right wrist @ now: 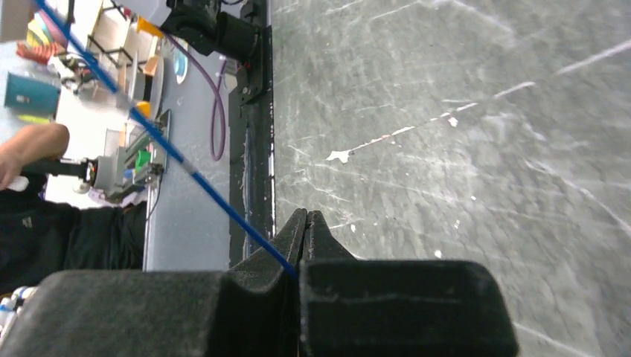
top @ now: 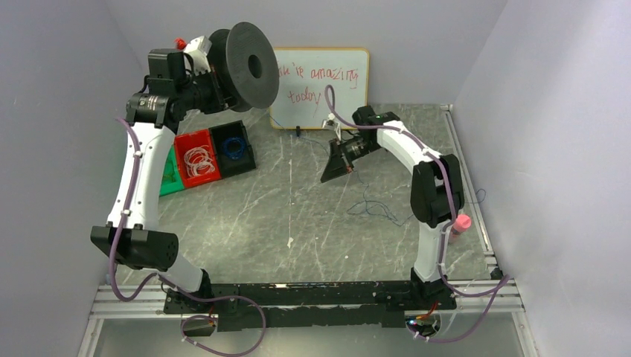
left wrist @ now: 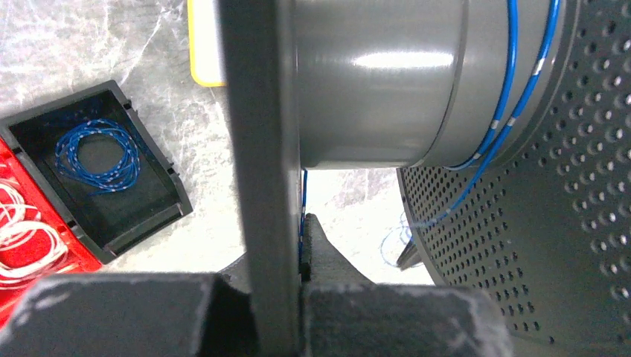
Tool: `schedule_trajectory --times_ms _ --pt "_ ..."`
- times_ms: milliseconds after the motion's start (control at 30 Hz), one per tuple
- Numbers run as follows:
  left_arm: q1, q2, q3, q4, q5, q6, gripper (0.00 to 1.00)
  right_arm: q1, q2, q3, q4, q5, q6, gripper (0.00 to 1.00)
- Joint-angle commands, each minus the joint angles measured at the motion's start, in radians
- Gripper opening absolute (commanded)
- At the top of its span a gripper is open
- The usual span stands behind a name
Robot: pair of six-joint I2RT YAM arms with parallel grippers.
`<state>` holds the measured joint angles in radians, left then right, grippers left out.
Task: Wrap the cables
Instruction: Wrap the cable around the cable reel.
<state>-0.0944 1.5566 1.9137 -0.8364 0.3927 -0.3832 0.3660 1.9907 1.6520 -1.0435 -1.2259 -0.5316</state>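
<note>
My left gripper [top: 214, 73] is raised at the back left, shut on one flange [left wrist: 260, 149] of a dark grey spool [top: 242, 65]. In the left wrist view a few turns of thin blue cable [left wrist: 513, 82] lie on the spool hub [left wrist: 379, 82], and a strand runs down between the flange and my finger [left wrist: 316, 245]. My right gripper [top: 338, 160] is shut on the blue cable [right wrist: 186, 167], a little above the table's middle. The cable's loose end lies in small loops on the table [top: 372, 206]. In the right wrist view the jaws [right wrist: 306, 219] are pressed together on the taut strand.
A black bin [top: 234, 147] holds a coiled blue cable [left wrist: 97, 152]. Next to it are a red bin [top: 197, 158] with white coils and a green bin [top: 171, 177]. A whiteboard [top: 320, 85] stands at the back. A pink object [top: 461, 223] sits by the right arm.
</note>
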Motion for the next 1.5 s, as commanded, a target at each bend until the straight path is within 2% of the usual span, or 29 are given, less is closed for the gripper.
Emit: schedule_trajectory --times_ms 0,167,400,633,767,933,1067,1333,1467 --pt "0.004 -0.087 -0.003 0.048 0.108 0.139 0.02 -0.084 -0.011 0.024 -0.012 -0.076 -0.005 0.00" --pt "0.004 -0.122 -0.090 0.017 0.138 0.233 0.02 -0.133 -0.040 0.010 0.037 -0.099 0.048 0.00" --pt "0.002 -0.122 -0.147 0.017 0.180 0.267 0.02 -0.134 -0.105 -0.036 0.129 -0.076 0.083 0.00" --pt "-0.016 -0.118 -0.155 -0.086 0.239 0.525 0.02 -0.177 -0.113 -0.074 0.341 0.010 0.380 0.00" --pt "-0.067 -0.130 -0.195 -0.136 0.210 0.636 0.02 -0.218 -0.080 -0.009 0.306 0.000 0.428 0.00" --pt "-0.120 -0.141 -0.221 -0.210 0.212 0.744 0.02 -0.276 -0.094 0.006 0.373 0.016 0.527 0.00" --pt "-0.204 -0.140 -0.254 -0.227 0.096 0.796 0.02 -0.309 -0.108 0.046 0.372 0.013 0.567 0.00" --pt "-0.381 -0.105 -0.363 -0.108 -0.334 0.779 0.02 -0.319 -0.175 0.140 0.357 0.004 0.592 0.00" --pt "-0.423 -0.063 -0.366 -0.094 -0.458 0.759 0.02 -0.319 -0.223 0.144 0.415 0.004 0.641 0.00"
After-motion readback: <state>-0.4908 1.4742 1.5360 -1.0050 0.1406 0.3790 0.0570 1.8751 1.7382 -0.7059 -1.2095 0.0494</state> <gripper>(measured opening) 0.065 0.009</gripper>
